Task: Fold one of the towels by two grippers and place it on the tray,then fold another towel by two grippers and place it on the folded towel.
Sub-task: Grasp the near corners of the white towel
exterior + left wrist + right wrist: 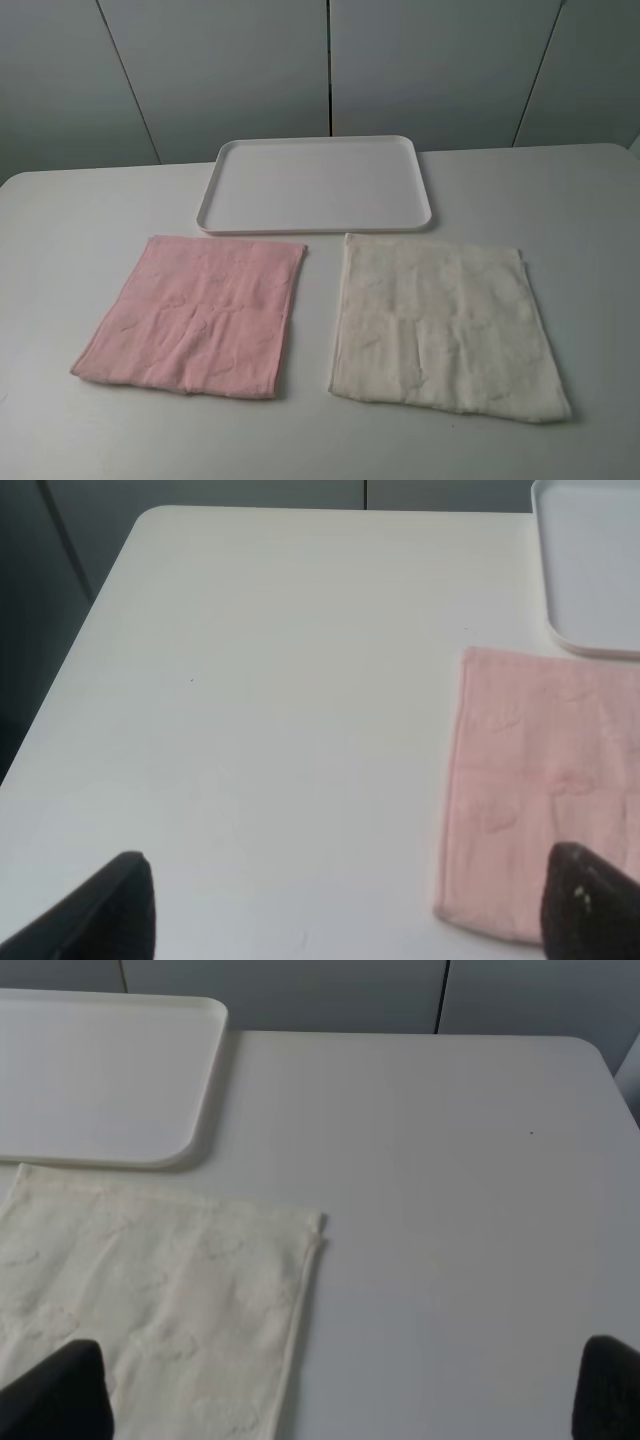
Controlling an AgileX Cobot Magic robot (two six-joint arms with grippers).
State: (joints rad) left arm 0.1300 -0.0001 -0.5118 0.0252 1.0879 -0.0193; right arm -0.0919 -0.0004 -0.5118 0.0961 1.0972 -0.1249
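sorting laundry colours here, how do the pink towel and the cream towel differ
The pink towel is pale pink; the cream towel is off-white. The pink towel lies on the left, the cream towel on the right. Both lie spread flat on the table in front of the tray, not touching.

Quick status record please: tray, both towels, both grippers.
tray: white, nothing on it, behind both towels
pink towel: spread flat, left in the high view
cream-white towel: spread flat, on the right, apart from the pink one
left gripper: open, holding nothing
right gripper: open, holding nothing
progress: no fold begun
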